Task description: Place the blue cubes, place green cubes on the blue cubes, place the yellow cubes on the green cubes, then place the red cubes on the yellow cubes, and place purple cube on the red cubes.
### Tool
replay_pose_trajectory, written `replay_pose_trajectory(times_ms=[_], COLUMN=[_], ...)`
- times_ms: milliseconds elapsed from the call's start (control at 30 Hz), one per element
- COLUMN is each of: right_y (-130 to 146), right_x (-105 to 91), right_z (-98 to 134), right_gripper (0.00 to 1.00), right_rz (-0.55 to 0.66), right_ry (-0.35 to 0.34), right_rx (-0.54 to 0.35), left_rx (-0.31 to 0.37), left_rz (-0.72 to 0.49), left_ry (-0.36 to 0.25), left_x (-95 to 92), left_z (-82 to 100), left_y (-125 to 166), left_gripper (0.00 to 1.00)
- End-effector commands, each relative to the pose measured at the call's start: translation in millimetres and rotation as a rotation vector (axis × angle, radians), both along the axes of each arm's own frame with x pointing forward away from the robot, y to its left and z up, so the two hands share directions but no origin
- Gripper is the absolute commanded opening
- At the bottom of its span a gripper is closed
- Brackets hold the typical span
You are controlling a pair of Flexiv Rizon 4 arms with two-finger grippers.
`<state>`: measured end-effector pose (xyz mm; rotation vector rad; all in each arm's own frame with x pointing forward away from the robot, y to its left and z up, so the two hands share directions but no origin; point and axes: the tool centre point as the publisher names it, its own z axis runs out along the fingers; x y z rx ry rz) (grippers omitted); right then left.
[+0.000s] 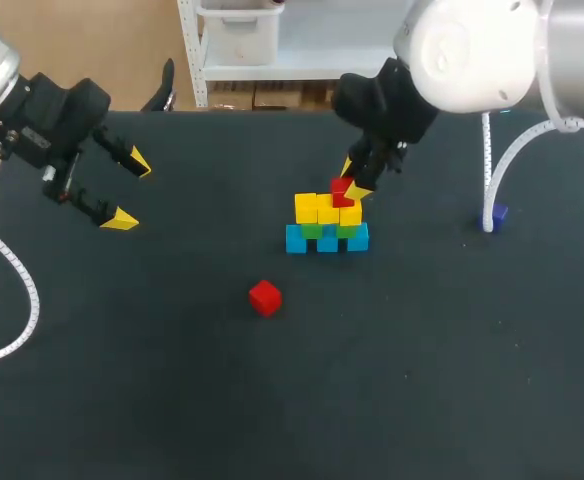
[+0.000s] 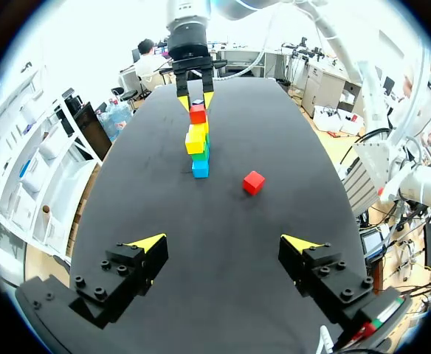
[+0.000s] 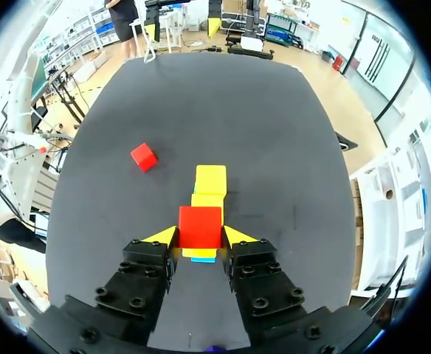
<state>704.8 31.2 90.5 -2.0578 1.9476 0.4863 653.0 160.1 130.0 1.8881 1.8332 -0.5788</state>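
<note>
In the middle of the table stands a stack: a row of blue cubes, green cubes on them, and yellow cubes on top. My right gripper is shut on a red cube, which sits at the right end of the yellow row. In the right wrist view the red cube fills the gap between the fingers of this gripper, with yellow cubes just ahead. A second red cube lies loose in front of the stack. A purple cube rests at the far right. My left gripper hangs open and empty at the left.
A white cable from my right arm hangs down beside the purple cube. Another white cable curves over the table's left side. In the left wrist view the stack and the loose red cube lie well ahead of the open left gripper.
</note>
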Motion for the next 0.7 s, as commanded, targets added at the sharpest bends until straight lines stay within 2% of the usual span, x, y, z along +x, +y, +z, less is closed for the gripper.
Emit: replay_pose_trajectory(times_ms=[33, 200, 367, 700], right_y=[0.4, 0.1, 0.1, 1.2], right_x=[1.8, 2.2, 2.4, 3.0], right_z=[-0.4, -1.3, -1.8, -2.7], right_gripper=[0.0, 0.03, 0.16, 0.25], right_rz=[0.002, 0.001, 0.002, 0.004], right_ry=[0.004, 0.006, 0.009, 0.013], right_rx=[0.001, 0.0, -0.001, -0.001], left_rx=[-0.004, -0.004, -0.004, -0.004], left_rz=[-0.002, -0.002, -0.002, -0.002], left_ry=[-0.004, -0.004, -0.004, -0.004], left_x=[-0.5, -0.5, -0.5, -0.5], left_z=[-0.8, -0.8, -0.8, -0.8], left_y=[1.3, 1.3, 1.3, 1.3], left_gripper=[1.0, 1.0, 1.0, 1.0])
